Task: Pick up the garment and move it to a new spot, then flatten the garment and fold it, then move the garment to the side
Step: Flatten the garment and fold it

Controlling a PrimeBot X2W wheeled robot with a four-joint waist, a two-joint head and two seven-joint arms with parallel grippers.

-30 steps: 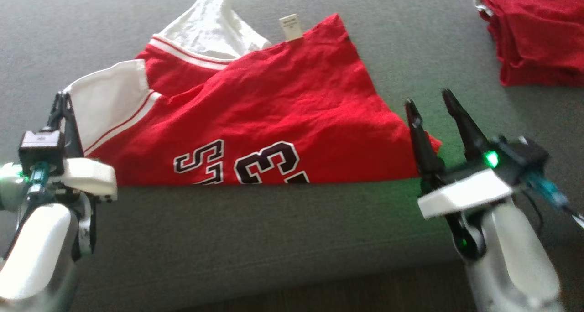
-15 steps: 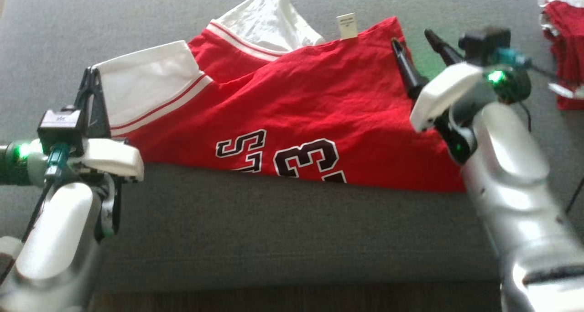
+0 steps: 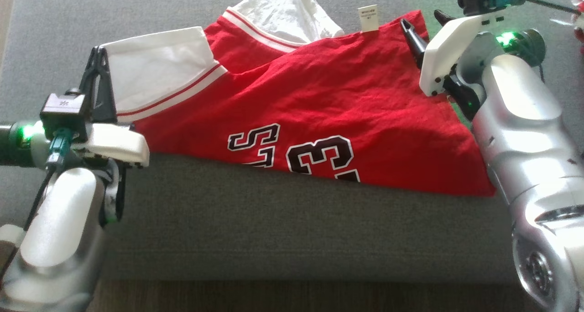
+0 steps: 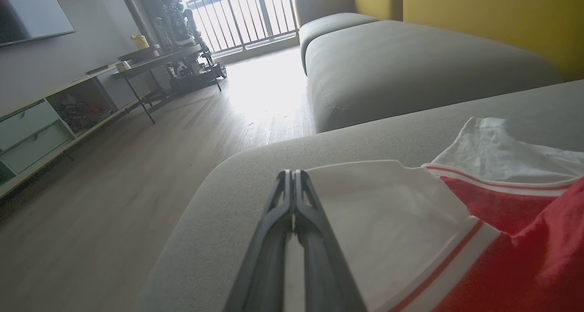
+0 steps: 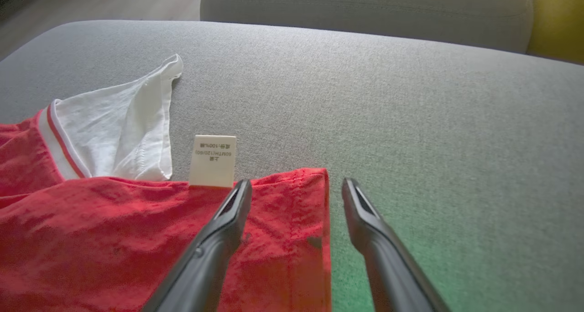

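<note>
The jersey [image 3: 319,97] lies on the sofa [image 3: 273,221], doubled over once. Its fold runs along the sofa's front edge, and the white sleeve [image 3: 155,75] points toward the left edge. It is thin knit cloth, light and limp. It should take no effort to lift, but it will sag, drape and drag wherever it is not held. One grip point would probably let it bunch, so two spread-out corners suit it better. The printed numbers may be slightly stiffer than the rest, though that is only a guess.

The left pincer [image 3: 97,53] is pressed together, with its tips at the outer corner of the sleeve. In the left wrist view the white cloth sits right against the fingers, but I cannot tell whether any of it is caught between them.

The right pincer [image 5: 296,183] is spread. It sits over the red hem corner [image 5: 315,179] on the side nearer the sofa's back edge, just beside the white label [image 5: 213,160]. One finger is above the cloth and the other is above bare sofa.

That hem corner looks like a good place to grip. The seam is double-stitched, so it is thicker and less likely to slip out than a single layer. The pincer should close low enough to catch both layers, because a shallow pinch may lift only the top one. The sofa fabric is rough and may cling to the jersey when it is pulled.
</note>
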